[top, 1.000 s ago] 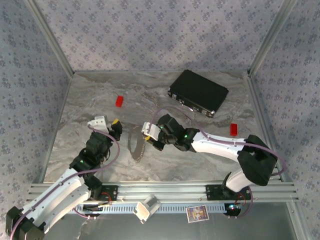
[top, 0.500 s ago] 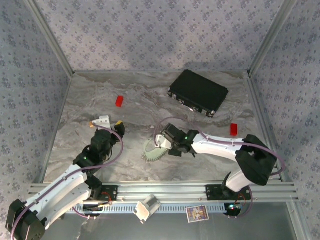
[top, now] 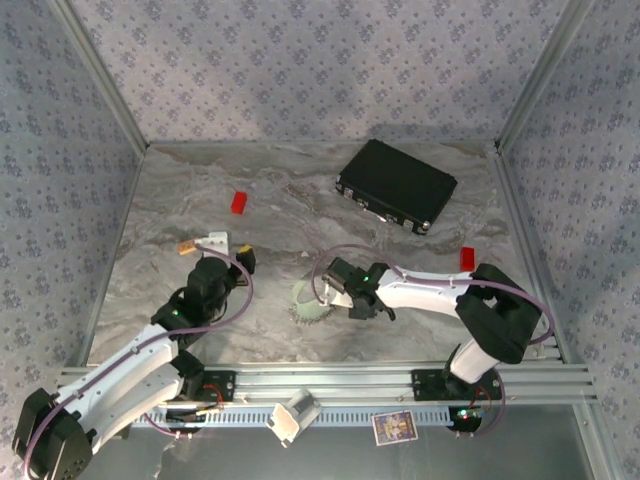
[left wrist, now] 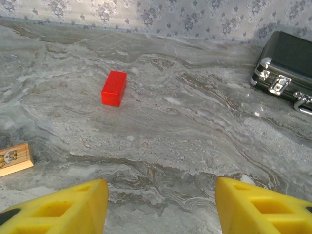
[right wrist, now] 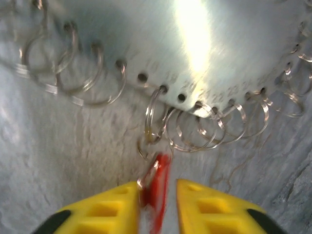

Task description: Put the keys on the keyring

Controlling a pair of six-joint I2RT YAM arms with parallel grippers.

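**Keyring set down flat, red key let go**

Keyring (top: 308,300), a flat silvery disc with wire rings threaded along its rim, lay on the table (left wrist: 195,122) just beside the right gripper (right wrist: 158,192). A second earlier that gripper had held the disc up on edge, nearer the left arm; it then tipped over and came to rest flat. The right jaws, shut until then, had parted around the red key (right wrist: 158,183), with a sliver of gap on one side, so the grip looked released. The key's small ring seemed linked to one of the disc's rings, though blur left this uncertain. If it was linked, one key was on. The left gripper (left wrist: 161,195) hung with its jaws wide apart and empty over bare table.
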